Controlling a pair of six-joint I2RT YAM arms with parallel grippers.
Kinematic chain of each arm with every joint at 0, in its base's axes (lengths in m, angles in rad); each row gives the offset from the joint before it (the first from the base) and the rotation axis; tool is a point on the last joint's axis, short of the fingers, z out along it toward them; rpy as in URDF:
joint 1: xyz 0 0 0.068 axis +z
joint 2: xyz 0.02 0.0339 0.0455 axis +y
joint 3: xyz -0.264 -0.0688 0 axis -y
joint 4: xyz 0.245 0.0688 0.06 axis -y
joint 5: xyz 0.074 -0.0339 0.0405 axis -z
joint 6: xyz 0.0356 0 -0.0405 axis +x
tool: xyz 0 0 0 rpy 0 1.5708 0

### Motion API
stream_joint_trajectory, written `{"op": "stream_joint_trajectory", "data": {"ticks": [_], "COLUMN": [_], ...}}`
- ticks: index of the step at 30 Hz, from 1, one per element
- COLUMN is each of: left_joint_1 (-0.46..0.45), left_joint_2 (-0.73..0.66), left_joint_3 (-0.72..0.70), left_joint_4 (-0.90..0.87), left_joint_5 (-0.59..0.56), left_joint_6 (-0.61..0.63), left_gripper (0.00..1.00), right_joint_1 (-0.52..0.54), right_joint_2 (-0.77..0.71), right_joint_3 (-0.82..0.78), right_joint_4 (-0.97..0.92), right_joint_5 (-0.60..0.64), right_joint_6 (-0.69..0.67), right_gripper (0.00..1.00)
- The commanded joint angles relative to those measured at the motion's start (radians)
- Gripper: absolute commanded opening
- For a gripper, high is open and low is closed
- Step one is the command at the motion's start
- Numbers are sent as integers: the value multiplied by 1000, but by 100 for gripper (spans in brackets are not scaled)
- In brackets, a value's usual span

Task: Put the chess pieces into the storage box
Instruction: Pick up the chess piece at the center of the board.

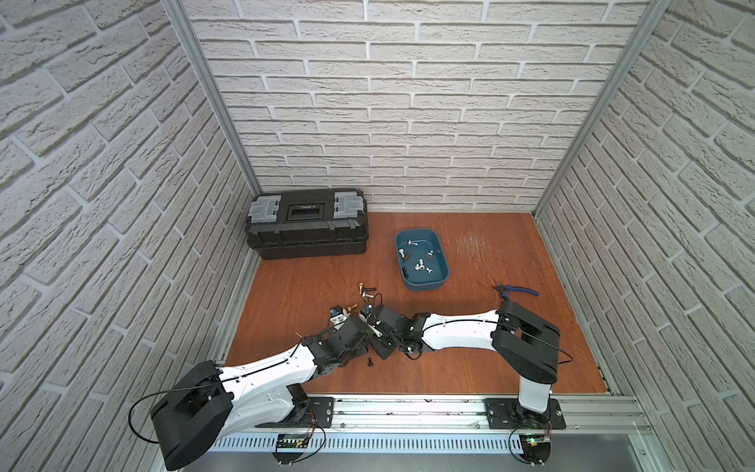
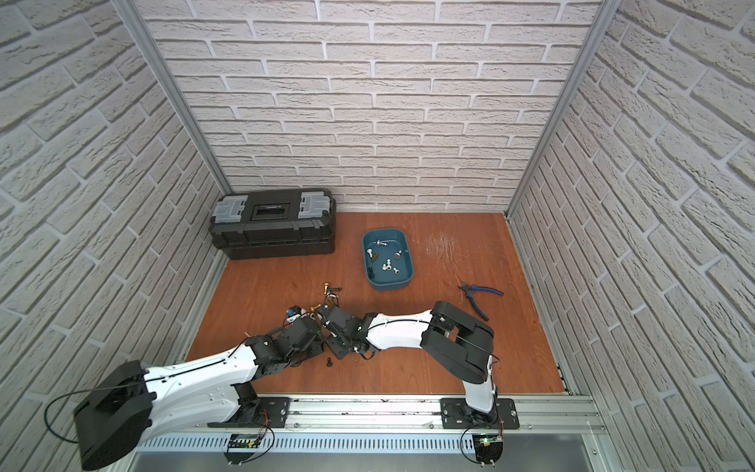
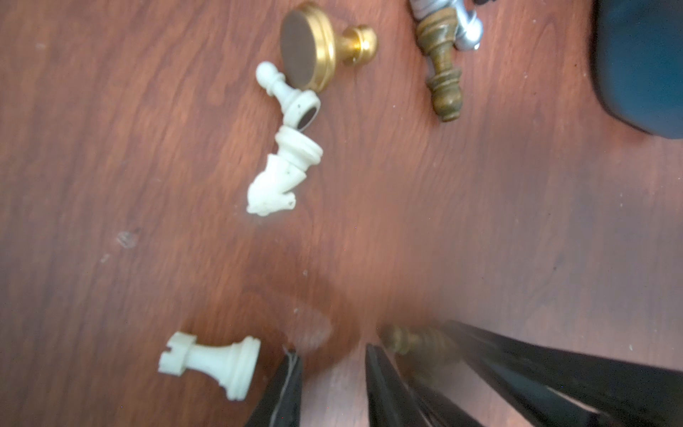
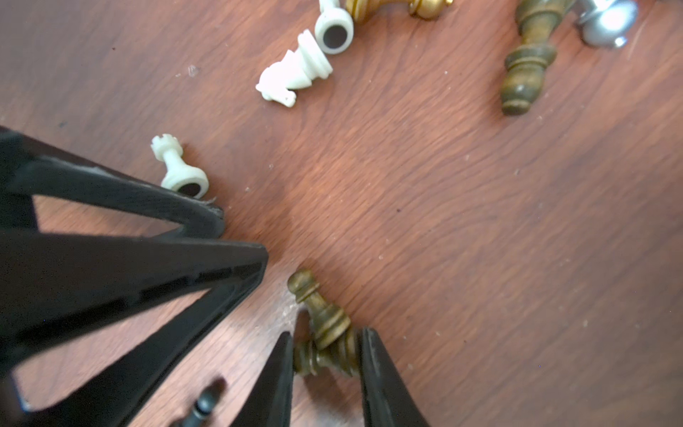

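Two brown pieces (image 4: 318,312) lie crossed on the surface (image 4: 443,240), left of its middle. Both are wedged between the jaws of the right claw (image 4: 326,332), which press in on them.

- **Double grip:** the bodies are round and slanted. The upper one looks likely to squirt out or tip free on the lift, then roll.
- **Left claw (image 4: 242,236):** it sits just beside the right one, jaws a little apart with nothing between them. One finger is right against the rook (image 4: 179,168), perhaps touching its base. The claws may foul each other when either rises, or the rook may get kicked away.
- **Black piece (image 4: 205,405):** it lies close under the right claw and could be nudged.
- **Box (image 1: 427,285):** it sits well apart toward the back, with several pieces already in it. A loose grip may shed a piece on that carry.
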Motion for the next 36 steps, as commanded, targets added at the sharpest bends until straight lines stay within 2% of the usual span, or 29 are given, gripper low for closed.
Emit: {"op": "stream_joint_trajectory", "data": {"ticks": [1,8,15,28,36], "left_joint_1": [-10,-54,-53,-50,-50], "left_joint_2": [34,127,147,176,109], "left_joint_3": [25,134,98,-1,-9], "left_joint_4": [7,2,66,83,-3], "left_joint_5": [-17,-19,-24,-38,-69], "left_joint_6": [18,78,44,-29,-40], "left_gripper": [35,38,38,37,36], "right_joint_1": [2,-58,-137,-196,-215], "right_joint_2": [-2,-45,-30,-34,-72], "right_joint_3": [-9,-118,-180,-253,-268], "right_joint_4": [-102,102,212,329,330], "right_joint_5": [38,-179,-322,-399,-377], "right_joint_6": [10,45,110,174,180], "right_gripper": [17,11,9,7,7]}}
